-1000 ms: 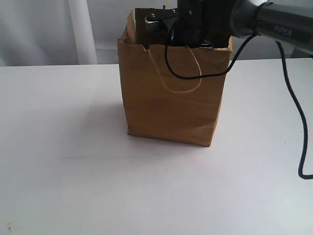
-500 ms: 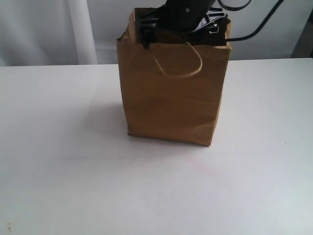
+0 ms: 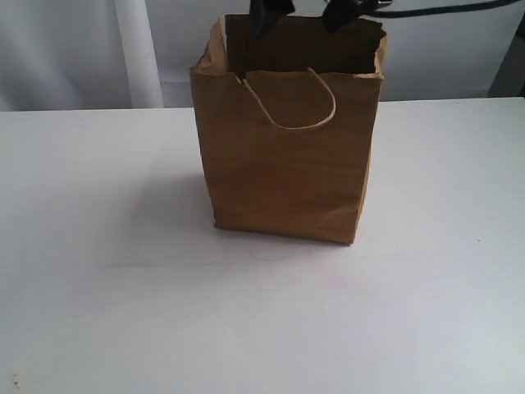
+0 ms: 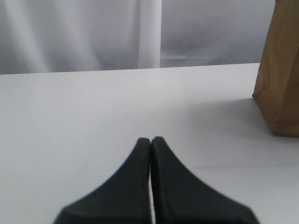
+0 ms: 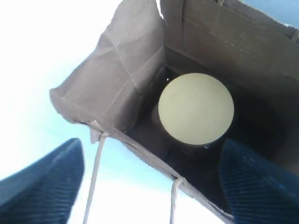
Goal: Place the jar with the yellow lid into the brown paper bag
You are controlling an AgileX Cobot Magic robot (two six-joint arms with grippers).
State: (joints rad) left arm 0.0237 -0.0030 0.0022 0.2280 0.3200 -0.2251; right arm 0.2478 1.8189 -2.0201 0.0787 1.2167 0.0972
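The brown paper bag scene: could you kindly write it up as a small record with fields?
jar location: the yellow-lidded jar inside the brown paper bag, lid facing up
right claw: open, empty, above the bag's mouth
left claw: shut, empty, apart from the bag
bag: upright on the table
task state: jar placed

The work surface is a flat white table (image 3: 123,312) with a matte finish. A faint straight line (image 3: 164,264) runs across it from side to side. In the exterior view, a small brownish speck (image 3: 15,380) lies near the table's near left corner. A tiny dark dot (image 3: 479,240) sits toward the right side.

Behind the table hangs a pale grey-white curtain (image 3: 66,49) with soft vertical folds. One brighter white band (image 3: 135,49) runs down through it. A dark object (image 3: 513,66) shows at the right edge, cut off and not identifiable.
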